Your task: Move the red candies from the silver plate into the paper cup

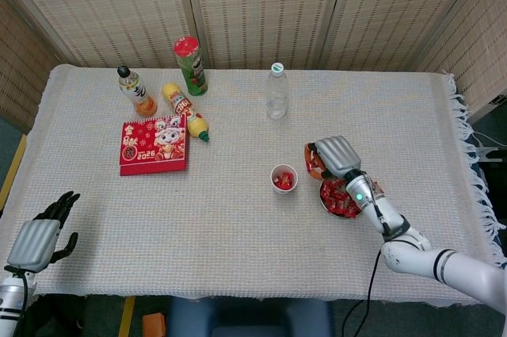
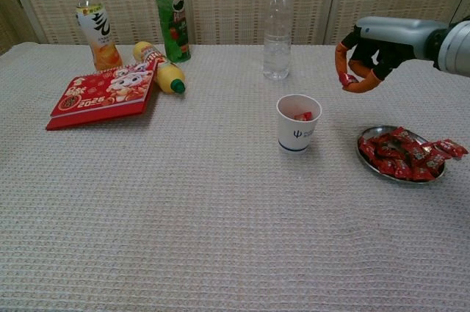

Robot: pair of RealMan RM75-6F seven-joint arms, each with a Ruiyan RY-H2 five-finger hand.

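Note:
My right hand (image 2: 365, 57) is raised above the table between the paper cup (image 2: 298, 122) and the silver plate (image 2: 365, 152), pinching a red candy (image 2: 344, 78) in its fingertips. In the head view the right hand (image 1: 333, 155) is just right of the cup (image 1: 283, 178) and over the plate's (image 1: 325, 198) far edge. The plate holds several red candies (image 2: 404, 153). Red candy also lies inside the cup. My left hand (image 1: 40, 234) is held above the table's near left corner with fingers apart, holding nothing.
A clear water bottle (image 2: 277, 27) stands behind the cup. At the far left are a green tube can (image 2: 170, 17), an orange drink bottle (image 2: 95, 27), a lying yellow bottle (image 2: 158, 67) and a red booklet (image 2: 104, 94).

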